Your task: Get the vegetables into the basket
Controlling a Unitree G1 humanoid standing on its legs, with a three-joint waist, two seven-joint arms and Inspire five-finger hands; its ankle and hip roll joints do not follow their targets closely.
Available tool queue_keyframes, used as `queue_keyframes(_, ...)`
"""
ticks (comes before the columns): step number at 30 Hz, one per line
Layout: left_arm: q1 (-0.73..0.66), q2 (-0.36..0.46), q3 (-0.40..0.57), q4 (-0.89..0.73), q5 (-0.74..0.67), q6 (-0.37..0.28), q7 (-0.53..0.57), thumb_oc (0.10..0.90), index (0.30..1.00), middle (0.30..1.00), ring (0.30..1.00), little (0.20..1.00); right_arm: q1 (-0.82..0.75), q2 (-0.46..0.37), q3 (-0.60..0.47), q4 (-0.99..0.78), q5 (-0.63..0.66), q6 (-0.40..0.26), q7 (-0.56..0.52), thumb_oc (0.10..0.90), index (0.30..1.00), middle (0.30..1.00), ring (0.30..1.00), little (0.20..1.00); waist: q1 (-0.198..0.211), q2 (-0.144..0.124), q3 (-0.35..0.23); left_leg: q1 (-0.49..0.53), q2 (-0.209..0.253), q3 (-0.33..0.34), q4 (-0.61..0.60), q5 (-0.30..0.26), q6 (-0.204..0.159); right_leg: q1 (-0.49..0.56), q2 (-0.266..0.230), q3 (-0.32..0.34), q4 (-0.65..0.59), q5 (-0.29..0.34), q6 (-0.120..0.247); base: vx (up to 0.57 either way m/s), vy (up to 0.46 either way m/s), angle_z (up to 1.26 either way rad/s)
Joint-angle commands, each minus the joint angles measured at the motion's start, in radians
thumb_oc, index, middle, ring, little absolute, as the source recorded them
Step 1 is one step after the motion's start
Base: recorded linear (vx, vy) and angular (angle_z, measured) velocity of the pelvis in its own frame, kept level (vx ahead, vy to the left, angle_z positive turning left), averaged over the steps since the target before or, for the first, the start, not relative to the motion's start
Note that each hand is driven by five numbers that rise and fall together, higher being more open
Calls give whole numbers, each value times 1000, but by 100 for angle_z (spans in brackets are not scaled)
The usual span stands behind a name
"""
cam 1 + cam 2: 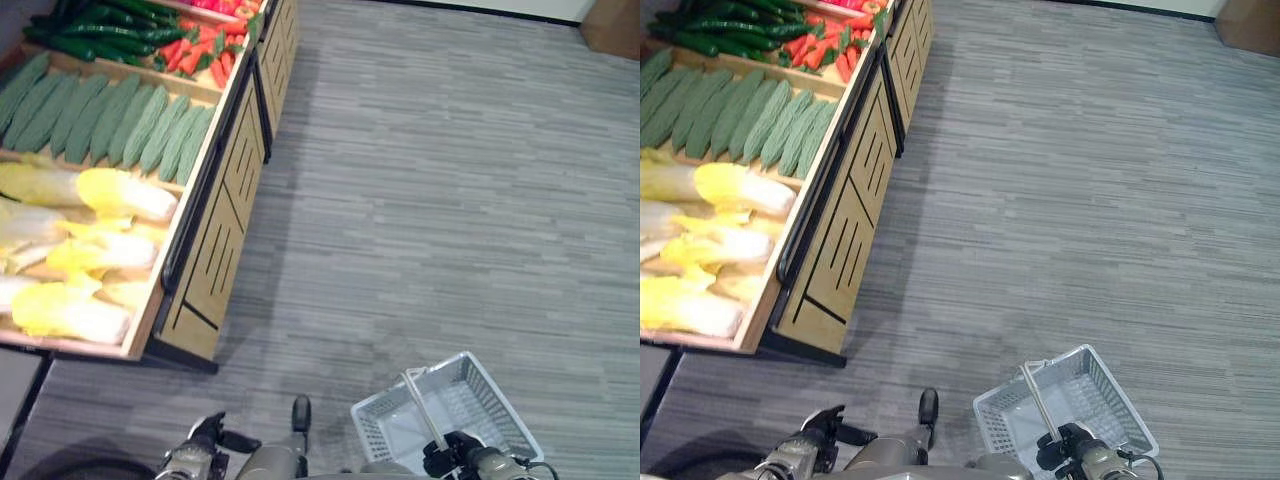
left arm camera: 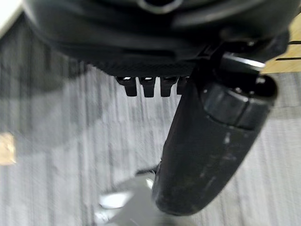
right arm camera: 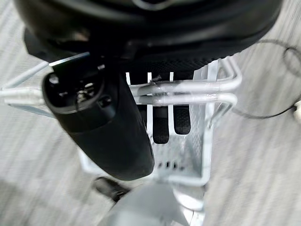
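A white wire basket (image 1: pixel 500 405) hangs low at the lower right, above the grey floor, and its inside shows bare. My right hand (image 1: pixel 455 458) is shut on its two metal handles (image 3: pixel 207 89), with the fingers (image 3: pixel 161 125) curled round them. Vegetables lie in a wooden stand (image 1: pixel 215 250) at the left: yellow cabbages (image 1: pixel 120 195), green ridged gourds (image 1: pixel 110 115), dark cucumbers (image 1: pixel 100 35) and red peppers (image 1: pixel 200 50). My left hand (image 1: pixel 205 440) hangs low at the bottom left, short of the stand, open and holding nothing.
The stand's front panel and dark rail (image 1: pixel 810 215) run along the left. Grey striped carpet (image 1: pixel 450 200) stretches wide to the right and ahead. A brown box corner (image 1: pixel 612 25) sits at the far right.
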State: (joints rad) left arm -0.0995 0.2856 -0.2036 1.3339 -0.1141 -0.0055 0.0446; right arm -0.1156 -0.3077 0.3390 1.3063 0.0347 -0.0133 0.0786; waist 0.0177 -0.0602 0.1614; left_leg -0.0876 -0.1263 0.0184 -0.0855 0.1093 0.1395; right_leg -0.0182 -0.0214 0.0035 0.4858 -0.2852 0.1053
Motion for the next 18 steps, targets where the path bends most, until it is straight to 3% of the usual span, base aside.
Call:
queue_keyframes(1, 13, 24, 12, -20, 5, -9, 8, 900, 1000, 1000, 1000, 1000, 0, -44, 2, -39, -24, -12, 9, 400, 300, 300, 300, 300, 25, 4, 5, 9, -3, -6, 37, -133, -42, -88, -30, -12, 61, 397, 50, 182, 161, -21)
queue_keyframes(2, 12, 24, 12, -20, 5, -9, 8, 900, 1000, 1000, 1000, 1000, -1, -44, 2, -39, -24, -12, 9, 400, 300, 300, 300, 300, 25, 4, 6, 9, -3, -6, 37, -133, -42, -89, -30, -12, 63, 396, 50, 264, 261, -7)
queue_keyframes(3, 4, 28, 12, -25, -4, -8, 4, 900, 1000, 1000, 1000, 1000, -3, -43, 0, -44, -26, -10, 12, 400, 300, 300, 300, 300, 27, 0, 18, 28, -13, -2, 35, -144, -27, -124, -61, -40, 146, 425, 43, 179, 184, 7)
queue_keyframes(5, -2, 32, 19, -30, -13, -6, 5, 900, 1000, 1000, 1000, 1000, 1, -43, -5, -45, -26, -10, 9, 400, 300, 300, 300, 300, 19, 3, 34, 68, -20, 1, 22, -157, -16, -162, -86, -63, 225, 422, 27, 226, 230, 1)
queue_keyframes(6, -2, 33, 24, -29, -22, -6, 4, 900, 1000, 1000, 1000, 1000, 4, -39, -12, -40, -21, -10, 9, 400, 300, 300, 300, 300, 24, 6, 38, 86, -19, 9, 15, -162, -10, -175, -112, -95, 233, 418, 21, 238, 220, 5)
queue_keyframes(8, -6, 34, 27, -24, -23, -4, 4, 900, 1000, 1000, 1000, 1000, 8, -37, -16, -37, -18, -8, 7, 400, 300, 300, 300, 300, 31, 17, 40, 103, -4, 11, 6, -164, -10, -200, -108, -109, 184, 388, 7, 173, 134, 4)
queue_keyframes(9, -10, 35, 24, -21, -23, -5, 4, 900, 1000, 1000, 1000, 1000, 11, -35, -17, -36, -14, -9, 7, 400, 300, 300, 300, 300, 35, 26, 39, 101, 9, 11, 6, -160, -17, -222, -80, -94, 130, 349, -2, 150, 31, 0)
queue_keyframes(10, -18, 33, 13, -21, -14, -3, 3, 900, 1000, 1000, 1000, 1000, 16, -34, -17, -34, -5, -9, 7, 400, 300, 300, 300, 300, 36, 42, 43, 101, 27, 1, 14, -157, -30, -227, -31, -59, -41, 290, -9, 148, 30, 4)
queue_keyframes(11, -18, 33, 13, -21, -14, -3, 3, 900, 1000, 1000, 1000, 1000, 15, -35, -17, -34, -5, -10, 7, 400, 300, 300, 300, 300, 37, 46, 44, 102, 31, 1, 13, -156, -30, -221, -26, -61, -53, 297, -11, 144, 2, 18)
queue_keyframes(12, -21, 32, 10, -20, -8, -4, 5, 900, 1000, 1000, 1000, 1000, 17, -35, -17, -33, -1, -10, 5, 400, 300, 300, 300, 300, 38, 50, 45, 107, 38, 0, 10, -155, -36, -204, -8, -42, -143, 299, -10, 122, -38, 20)
queue_keyframes(13, -29, 30, 4, -14, 3, -11, 5, 900, 1000, 1000, 1000, 1000, 20, -37, -18, -31, 10, -14, 1, 400, 300, 300, 300, 300, 31, 56, 43, 107, 41, -20, -2, -150, -47, -202, 46, 77, -320, 320, -7, 124, -37, 21)
queue_keyframes(14, -29, 30, 4, -14, 3, -11, 5, 900, 1000, 1000, 1000, 1000, 20, -37, -18, -31, 10, -14, 1, 400, 300, 300, 300, 300, 31, 56, 43, 108, 41, -20, -2, -150, -47, -202, 46, 77, -320, 320, -7, 191, -73, 39)
queue_keyframes(15, -28, 33, 2, -11, 15, -14, 4, 900, 1000, 1000, 1000, 1000, 28, -41, -20, -27, 15, -15, 1, 400, 300, 300, 300, 300, 21, 55, 43, 116, 37, -48, -2, -152, -54, -224, 83, 190, -361, 341, 14, 106, -44, 35)
queue_keyframes(18, -28, 27, -4, 0, 30, -15, 8, 900, 1000, 1000, 1000, 1000, 36, -42, -21, -23, 15, -14, -2, 400, 300, 300, 300, 300, 12, 49, 44, 118, 27, -85, -2, -160, -58, -191, 67, 178, -393, 335, 4, 214, -125, 7)
